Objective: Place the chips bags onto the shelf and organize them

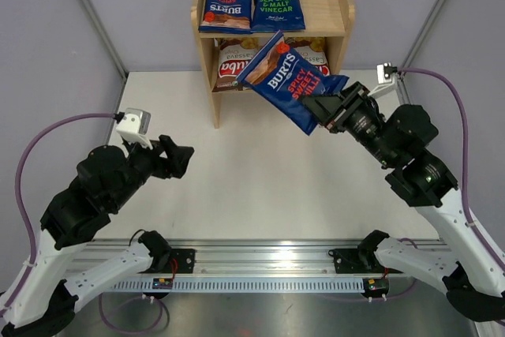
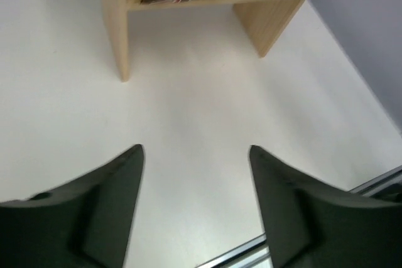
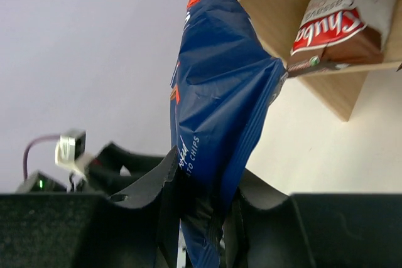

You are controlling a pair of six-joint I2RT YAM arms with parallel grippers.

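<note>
The wooden shelf point(image 1: 341, 5) stands at the back. Two blue Burts bags point(image 1: 226, 5) point(image 1: 278, 4) lie on its top tier. Two brown Chuba bags point(image 1: 230, 65) point(image 1: 317, 53) sit on the lower tier, partly hidden. My right gripper point(image 1: 322, 108) is shut on the end of a third blue Burts bag point(image 1: 286, 78) and holds it in the air in front of the shelf; the wrist view shows the bag point(image 3: 217, 98) pinched between the fingers. My left gripper point(image 1: 180, 155) is open and empty above the table; its fingers point(image 2: 119, 186) stand wide apart.
The white table point(image 1: 237, 187) lies between the arms and the shelf. Grey walls enclose the back and sides. A metal rail point(image 1: 260, 258) runs along the near edge.
</note>
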